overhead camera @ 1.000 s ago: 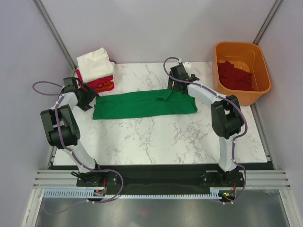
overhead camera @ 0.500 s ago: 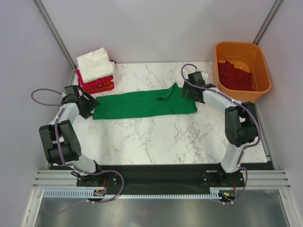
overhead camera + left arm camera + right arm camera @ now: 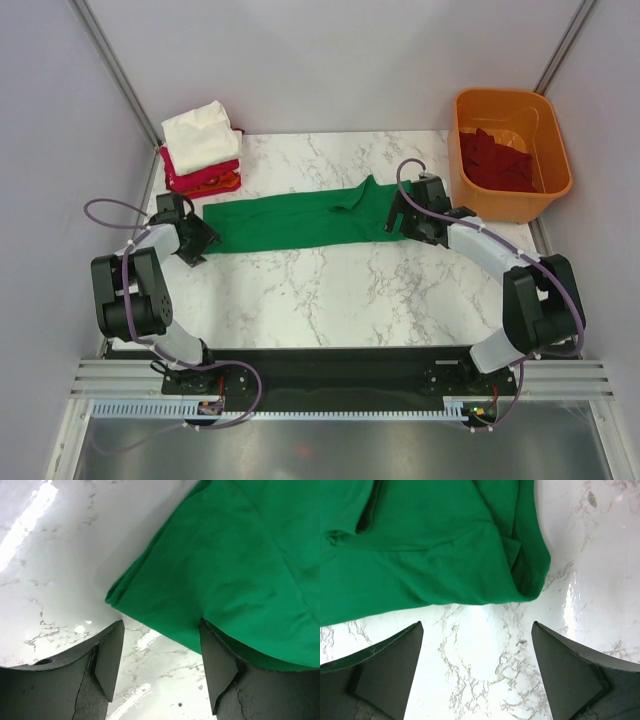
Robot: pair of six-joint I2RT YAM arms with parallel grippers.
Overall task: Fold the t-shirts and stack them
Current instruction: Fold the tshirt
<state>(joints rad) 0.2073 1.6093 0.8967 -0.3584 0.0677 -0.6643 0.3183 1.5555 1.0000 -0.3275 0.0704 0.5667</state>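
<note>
Matt green cloth t-shirt (image 3: 240, 555), glossy marbled table (image 3: 495, 645)

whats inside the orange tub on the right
The orange tub holds crumpled dark maroon cloth. How many shirts that is, and anything beneath, is covered.

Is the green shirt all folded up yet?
Partly folded: the green shirt lies as a long narrow strip, doubled edges showing.

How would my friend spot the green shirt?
Look at the white marble table. Across its middle lies a long, flat, bright green cloth t-shirt. It is the only green one: white, red and orange shirts sit stacked at the far left corner, dark red shirts in the orange plastic tub.
</note>
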